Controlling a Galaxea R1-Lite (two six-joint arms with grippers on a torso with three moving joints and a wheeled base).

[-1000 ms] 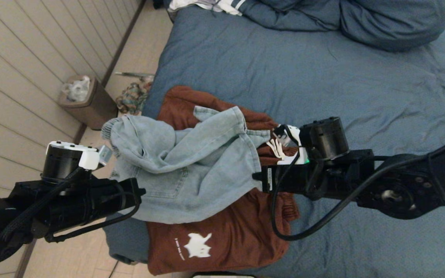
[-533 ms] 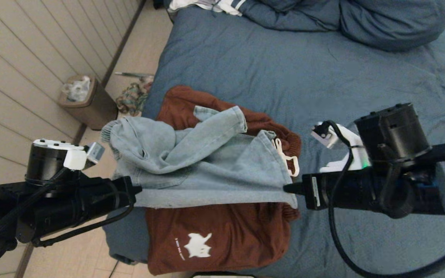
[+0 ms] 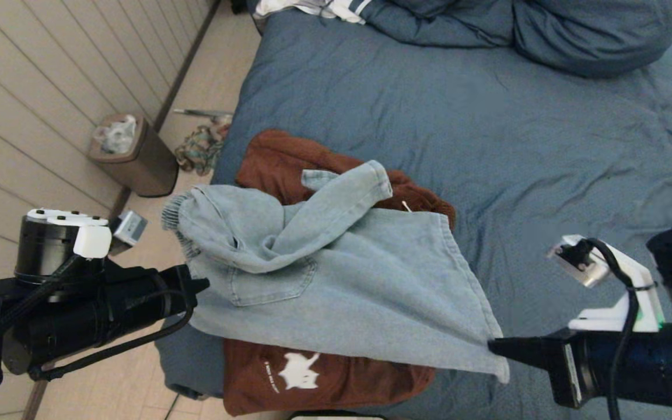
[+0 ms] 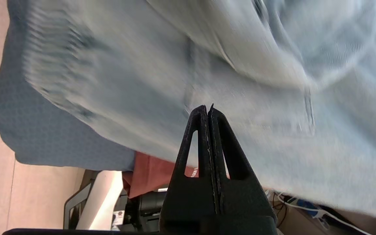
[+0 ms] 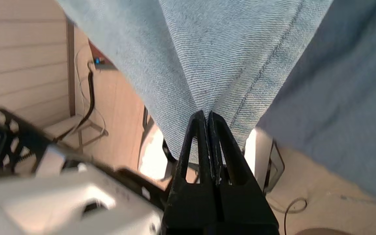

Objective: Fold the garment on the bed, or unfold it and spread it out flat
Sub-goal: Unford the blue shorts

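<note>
I had both grippers shut — left gripper (image 3: 199, 286) at 9 o'clock, empty, right gripper (image 3: 493, 345) at 4, its fingers clenched on the denim shorts (image 3: 336, 280), stretched above the bed (image 3: 487, 128).

This is a bedroom in a home. A wide bed (image 3: 487, 146) with a wrinkled slate-blue sheet fills most of the frame, and a bunched blue duvet (image 3: 546, 35) with a pillow lies along the top edge. Clothes lie on the bed near its lower left corner: light-blue jeans (image 3: 324, 280) over a rust-brown sweatshirt (image 3: 324, 373) with a white print. At the upper left a pale panelled wall (image 3: 38, 87) meets a light wood-look floor (image 3: 207, 76). A small brown waste bin (image 3: 137, 157) with a plastic liner stands by the wall, and a heap of patterned cloth (image 3: 199, 149) lies on the floor beside the bed.
</note>
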